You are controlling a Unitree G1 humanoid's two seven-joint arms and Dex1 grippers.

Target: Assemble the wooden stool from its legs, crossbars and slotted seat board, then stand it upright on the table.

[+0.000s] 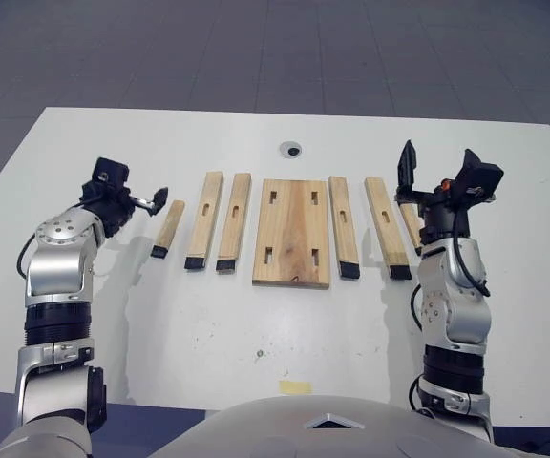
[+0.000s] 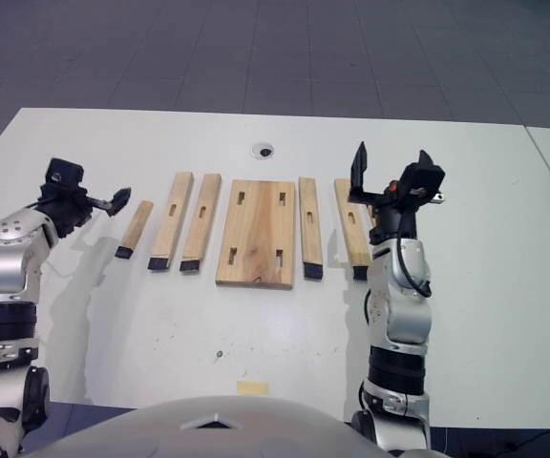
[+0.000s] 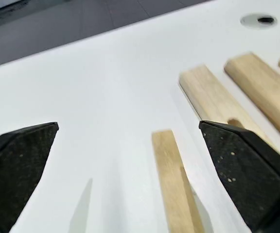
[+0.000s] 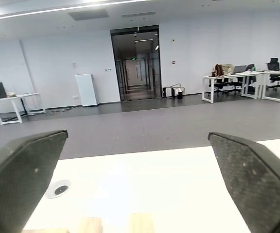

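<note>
Flanking the flat, four-slotted seat board (image 1: 292, 232) lie black-tipped wooden legs (image 1: 205, 219).

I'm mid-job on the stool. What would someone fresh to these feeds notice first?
The slotted seat board lies flat in the middle of the white table, with legs set in a neat row on both sides and a short crossbar at the left end. Both grippers are open: the left gripper hangs beside that crossbar, and the right gripper points forward, roughly level, above the row's right end.
</note>
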